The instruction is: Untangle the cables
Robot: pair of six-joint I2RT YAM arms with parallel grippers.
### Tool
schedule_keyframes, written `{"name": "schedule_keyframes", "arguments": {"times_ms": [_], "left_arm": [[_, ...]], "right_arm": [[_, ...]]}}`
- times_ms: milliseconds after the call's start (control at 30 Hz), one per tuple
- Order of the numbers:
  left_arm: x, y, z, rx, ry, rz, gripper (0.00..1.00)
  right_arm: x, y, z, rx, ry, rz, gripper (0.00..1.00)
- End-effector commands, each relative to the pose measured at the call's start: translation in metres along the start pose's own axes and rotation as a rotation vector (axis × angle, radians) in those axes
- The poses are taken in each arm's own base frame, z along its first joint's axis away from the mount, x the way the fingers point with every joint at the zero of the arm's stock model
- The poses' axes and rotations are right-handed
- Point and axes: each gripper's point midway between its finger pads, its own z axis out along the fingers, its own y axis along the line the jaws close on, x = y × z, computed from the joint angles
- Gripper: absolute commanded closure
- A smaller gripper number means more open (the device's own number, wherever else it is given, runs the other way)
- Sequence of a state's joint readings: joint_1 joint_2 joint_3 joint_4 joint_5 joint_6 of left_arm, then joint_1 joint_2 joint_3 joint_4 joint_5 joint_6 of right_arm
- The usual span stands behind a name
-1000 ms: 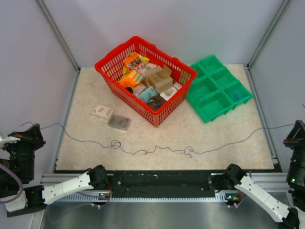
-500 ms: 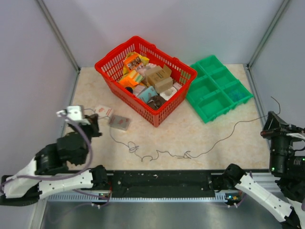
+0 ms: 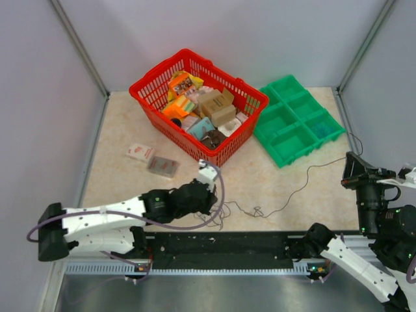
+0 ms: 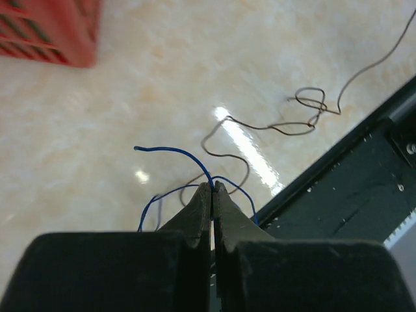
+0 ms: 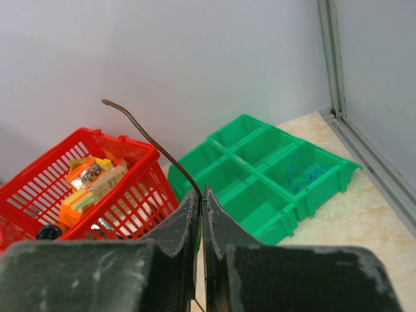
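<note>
Fig.: L gripper point(image 4: 212, 188), fingers pressed shut on a blue wire end, has swung from the table's left edge to front-centre. Cables point(image 3: 258, 210) now lie slack beside it, knot point(image 4: 311, 103) still tied. R gripper point(image 5: 200, 193), pinching the dark end, has moved inward. Prob. slack for loosening. Basket point(image 3: 158, 69) packets: print unreadable.

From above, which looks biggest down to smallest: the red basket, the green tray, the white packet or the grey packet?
1. Red plastic basket
2. Green plastic compartment tray, somewhat smaller
3. Small white packet and small grey packet: too alike to rank
</note>
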State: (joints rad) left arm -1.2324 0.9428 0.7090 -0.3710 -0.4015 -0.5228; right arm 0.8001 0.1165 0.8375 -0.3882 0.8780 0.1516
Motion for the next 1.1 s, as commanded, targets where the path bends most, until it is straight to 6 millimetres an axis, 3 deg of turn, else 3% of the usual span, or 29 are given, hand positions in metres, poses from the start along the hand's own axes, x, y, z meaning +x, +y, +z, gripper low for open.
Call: {"name": "schedule_keyframes", "arguments": {"times_ms": [0, 133, 200, 367, 500, 600, 900, 1067], "left_arm": [[0.024, -0.078, 0.025, 0.309, 0.163, -0.030, 0.98], [0.040, -0.107, 0.048, 0.420, 0.242, 0.018, 0.91], [0.045, -0.112, 0.058, 0.417, 0.274, 0.040, 0.90], [0.053, -0.123, 0.080, 0.431, 0.301, 0.074, 0.72], [0.056, -0.132, 0.094, 0.406, 0.360, 0.038, 0.63], [0.060, -0.127, 0.101, 0.350, 0.377, 0.023, 0.59], [0.072, -0.101, 0.123, 0.067, 0.407, -0.051, 0.60], [0.075, -0.100, 0.126, 0.051, 0.392, -0.044, 0.59]], "right_arm": [[0.006, 0.010, 0.001, -0.036, 0.021, 0.036, 1.00], [0.009, 0.013, 0.000, -0.053, 0.034, 0.043, 1.00], [0.009, 0.014, 0.000, -0.057, 0.037, 0.047, 1.00], [0.013, 0.015, -0.001, -0.063, 0.050, 0.049, 1.00], [0.016, 0.015, -0.001, -0.065, 0.057, 0.050, 1.00], [0.016, 0.015, -0.001, -0.065, 0.058, 0.050, 1.00], [0.019, 0.016, -0.001, -0.069, 0.063, 0.060, 1.00], [0.018, 0.014, -0.002, -0.067, 0.059, 0.061, 1.00]]}}
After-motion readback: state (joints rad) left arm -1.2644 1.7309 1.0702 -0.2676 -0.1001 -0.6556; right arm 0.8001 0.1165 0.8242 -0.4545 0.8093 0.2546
